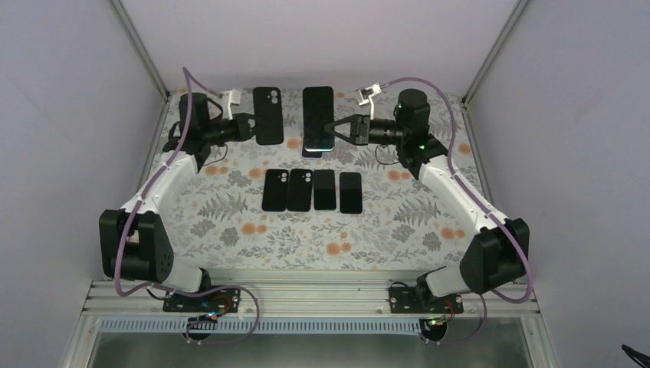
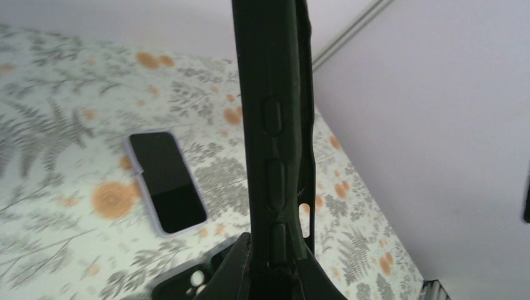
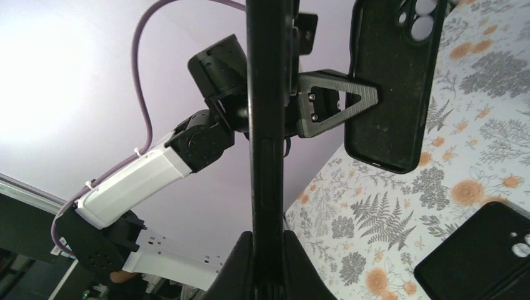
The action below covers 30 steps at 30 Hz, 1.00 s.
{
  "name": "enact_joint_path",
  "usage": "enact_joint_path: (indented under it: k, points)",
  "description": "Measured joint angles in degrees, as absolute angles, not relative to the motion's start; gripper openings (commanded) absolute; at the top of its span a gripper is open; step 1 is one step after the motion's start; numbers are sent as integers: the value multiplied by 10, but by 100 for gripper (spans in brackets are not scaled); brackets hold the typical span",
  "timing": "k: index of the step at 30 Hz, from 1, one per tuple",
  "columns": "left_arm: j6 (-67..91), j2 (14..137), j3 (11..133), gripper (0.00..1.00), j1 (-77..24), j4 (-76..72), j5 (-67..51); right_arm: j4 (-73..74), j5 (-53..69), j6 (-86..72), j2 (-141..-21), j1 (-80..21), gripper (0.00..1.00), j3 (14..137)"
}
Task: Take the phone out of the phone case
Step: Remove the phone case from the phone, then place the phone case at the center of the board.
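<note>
Above the far end of the floral table, I see both arms reaching inward toward each other. Four dark phones or cases lie in a row nearer the bases. The phone is held off the table, the right gripper pressed together on its edge near the closer end. Just to its left, and not touching it, the empty phone case is pinched by the left gripper. Their long axes run parallel, near to far. I judge the separation done, and the right arm is the one placed to set the phone down.
</note>
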<state>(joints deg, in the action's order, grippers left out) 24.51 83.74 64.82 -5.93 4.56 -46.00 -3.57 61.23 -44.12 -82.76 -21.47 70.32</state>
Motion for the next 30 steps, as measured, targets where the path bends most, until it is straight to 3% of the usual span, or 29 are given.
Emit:
enact_joint_path:
  k: [8, 19, 30]
  points:
    - [161, 817, 602, 2, 9, 146, -466, -3, 606, -382, -787, -185, 4, 689]
    - [65, 780, 523, 2, 20, 242, -402, 1, 596, -375, -779, -173, 4, 660]
    - [19, 854, 507, 2, 32, 297, -356, 1, 594, -375, -768, -167, 4, 659]
